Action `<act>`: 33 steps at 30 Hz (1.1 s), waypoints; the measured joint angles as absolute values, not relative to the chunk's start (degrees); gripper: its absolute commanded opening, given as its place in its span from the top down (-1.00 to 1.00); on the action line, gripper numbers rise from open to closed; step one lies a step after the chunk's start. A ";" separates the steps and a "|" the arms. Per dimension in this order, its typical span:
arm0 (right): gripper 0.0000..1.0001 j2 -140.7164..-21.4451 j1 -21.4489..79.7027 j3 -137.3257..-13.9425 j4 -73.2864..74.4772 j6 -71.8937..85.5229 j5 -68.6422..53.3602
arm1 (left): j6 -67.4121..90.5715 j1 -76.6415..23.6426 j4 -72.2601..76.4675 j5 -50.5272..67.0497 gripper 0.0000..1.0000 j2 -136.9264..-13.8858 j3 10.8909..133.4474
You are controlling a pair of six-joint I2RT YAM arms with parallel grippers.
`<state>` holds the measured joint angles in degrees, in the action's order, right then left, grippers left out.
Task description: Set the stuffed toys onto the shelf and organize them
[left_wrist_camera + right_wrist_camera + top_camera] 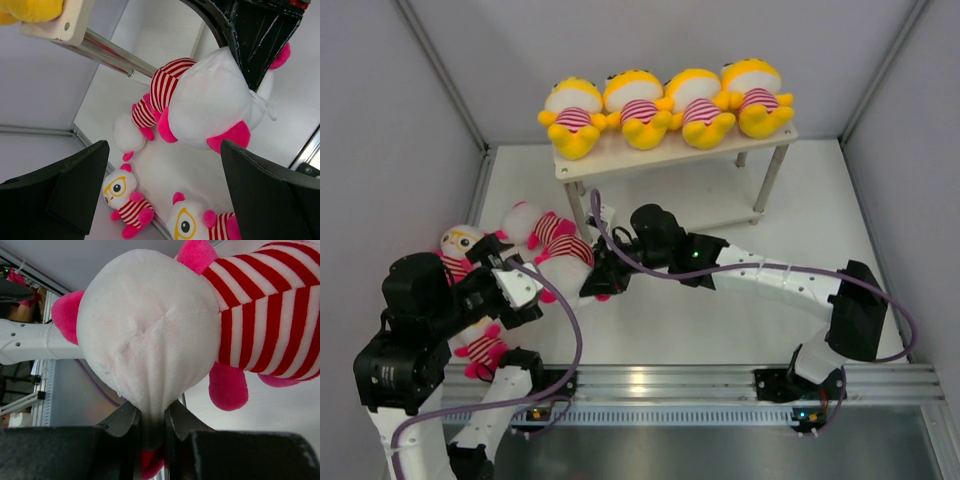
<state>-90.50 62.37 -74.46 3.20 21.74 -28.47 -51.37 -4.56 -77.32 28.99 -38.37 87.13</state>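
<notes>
Four yellow dolls (665,105) sit abreast on the top board of the shelf (610,162), upper centre of the overhead frame.

The right tool (152,426) is pinched narrow on the back of a pink doll (150,330)'s head, and the plush bunches between its fingers. Overhead, this doll is left of centre, just below the shelf's left legs. We cannot tell whether it is clear of the worktop (740,320).

The left tool (165,175) stands wide and holds nothing, at the left of the frame near the gripped doll.

Three other pink dolls (535,225) lie on the worktop at the left. The left arm partly hides one of them.
</notes>
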 measured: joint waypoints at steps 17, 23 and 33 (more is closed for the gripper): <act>1.00 -90.50 60.95 -86.37 14.83 20.97 -29.15 | -60.58 -5.37 -77.12 38.54 -0.98 -41.19 81.25; 0.96 -90.54 60.73 -87.15 16.40 20.56 -29.58 | -64.25 -5.37 -76.97 39.77 -0.98 -42.68 80.53; 0.14 -90.13 60.84 -87.07 17.58 15.92 -33.21 | -67.02 -5.28 -76.77 45.39 1.00 -44.40 76.90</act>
<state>-90.13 60.84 -87.07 17.58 15.92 -33.21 -67.02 -5.28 -76.77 45.39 -44.40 76.90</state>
